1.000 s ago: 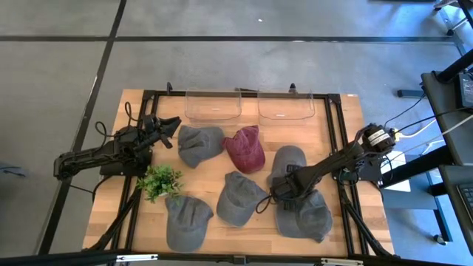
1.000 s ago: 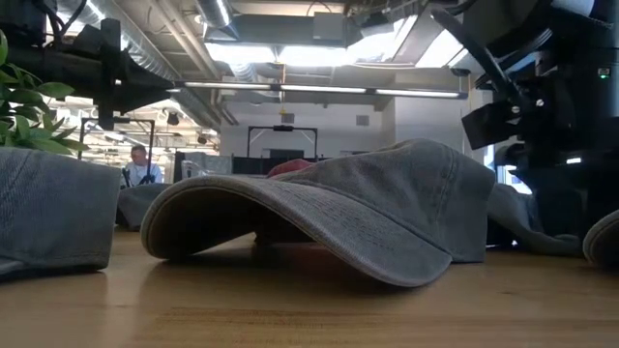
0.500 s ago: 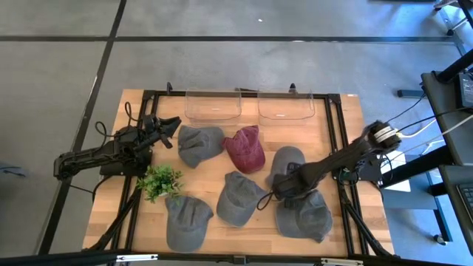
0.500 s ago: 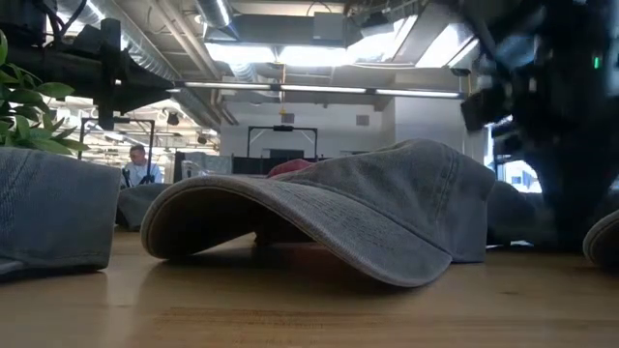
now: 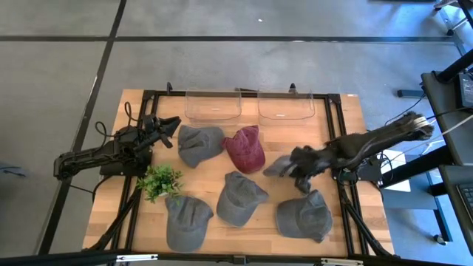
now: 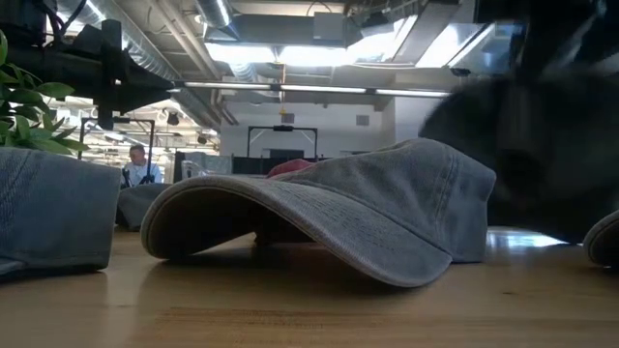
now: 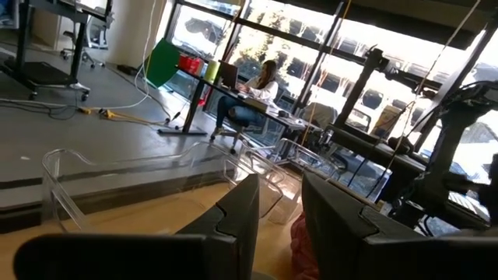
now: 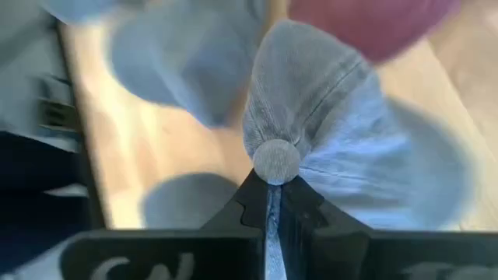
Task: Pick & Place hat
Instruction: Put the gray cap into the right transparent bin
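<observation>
Several caps lie on the wooden table [image 5: 148,222]: grey ones [image 5: 198,142] [image 5: 240,198] [image 5: 185,220] [image 5: 304,216] and a maroon one [image 5: 246,148]. My right gripper [image 5: 299,165] is at the table's right middle, shut on one more grey hat [image 5: 281,164], which is bunched up and raised above the table. In the right wrist view this hat [image 8: 311,117] hangs beyond my right gripper [image 8: 270,204]. My left gripper [image 5: 168,125] waits at the far left, open with nothing in it; its fingers [image 7: 241,210] show a gap. My right gripper pinches the grey hat's crown between its two fingers, right at the round top button [image 8: 276,161]. The cloth is gathered into folds there. The fingers come from above, slanting down. The hat hangs below them, clear of the table.
Two clear plastic bins [image 5: 213,105] [image 5: 286,105] stand at the table's far edge. A small green plant [image 5: 159,181] stands at the left, near my left arm. A dark metal frame [image 5: 336,133] runs around the table. In the low view a grey cap [image 6: 387,213] fills the foreground.
My right gripper has taken hold of the grey hat at the right middle and risen with it, drifting toward the far right. The hat, flat on the table before, is now bunched up and lifted clear. The grey cap nearer the front edge stays in place.
</observation>
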